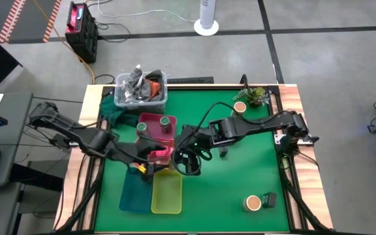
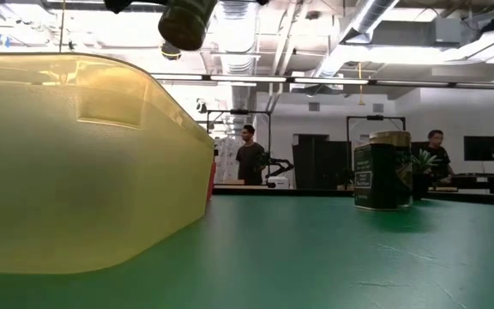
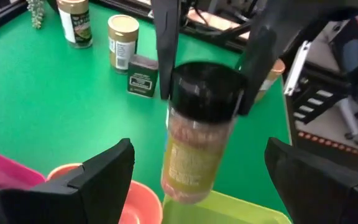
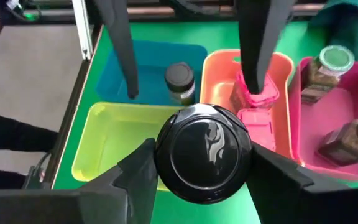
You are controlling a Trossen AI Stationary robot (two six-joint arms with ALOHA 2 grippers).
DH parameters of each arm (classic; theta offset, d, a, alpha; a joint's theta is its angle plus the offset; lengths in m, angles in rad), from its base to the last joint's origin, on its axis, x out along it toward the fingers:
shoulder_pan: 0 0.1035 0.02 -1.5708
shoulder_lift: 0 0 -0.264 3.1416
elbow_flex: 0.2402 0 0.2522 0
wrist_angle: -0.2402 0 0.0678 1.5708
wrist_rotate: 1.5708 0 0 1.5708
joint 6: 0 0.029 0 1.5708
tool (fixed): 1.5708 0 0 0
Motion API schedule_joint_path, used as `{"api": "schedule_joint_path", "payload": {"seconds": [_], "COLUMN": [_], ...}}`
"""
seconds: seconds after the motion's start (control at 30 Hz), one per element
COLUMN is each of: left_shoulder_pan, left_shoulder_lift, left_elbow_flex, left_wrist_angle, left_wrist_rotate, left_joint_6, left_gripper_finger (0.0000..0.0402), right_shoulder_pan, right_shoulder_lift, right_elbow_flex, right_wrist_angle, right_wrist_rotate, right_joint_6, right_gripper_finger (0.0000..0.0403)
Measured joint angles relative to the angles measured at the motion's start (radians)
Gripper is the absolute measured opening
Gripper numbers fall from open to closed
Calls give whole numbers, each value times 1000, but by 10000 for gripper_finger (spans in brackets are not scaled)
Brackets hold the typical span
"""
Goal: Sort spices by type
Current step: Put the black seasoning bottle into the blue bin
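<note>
The right gripper is clamped on a black-lidded spice jar, hanging over the yellow-green tray, presumably to drop it there. The left gripper moves in towards the jar, fingers apart.

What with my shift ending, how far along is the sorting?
Done: green-lidded jars in the pink tray, magenta boxes in the salmon tray. In hand: the right hand holds a black-capped jar over the yellow-green tray. Remaining: tan-topped jars and a dark tin outside.
</note>
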Motion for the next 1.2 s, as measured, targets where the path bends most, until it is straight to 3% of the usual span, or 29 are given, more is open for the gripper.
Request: {"api": "schedule_joint_path", "payload": {"seconds": [0.5,0.77,1.2], "left_shoulder_pan": [68,67,67], "left_shoulder_lift": [254,263,261], "left_elbow_flex": [230,231,224], "left_wrist_angle": [-161,-169,-145], "left_wrist_rotate": [131,119,154], "left_joint_6": [-1,-5,-1], "left_gripper_finger": [345,344,298], "right_shoulder_pan": [40,61,68], "right_shoulder_lift": [0,0,0], "right_elbow_flex": [0,0,0], "right_wrist_angle": [-54,-74,-39], "right_wrist_rotate": [15,26,25], "right_joint_6": [4,5,-1], "right_gripper_finger": [234,234,234]}}
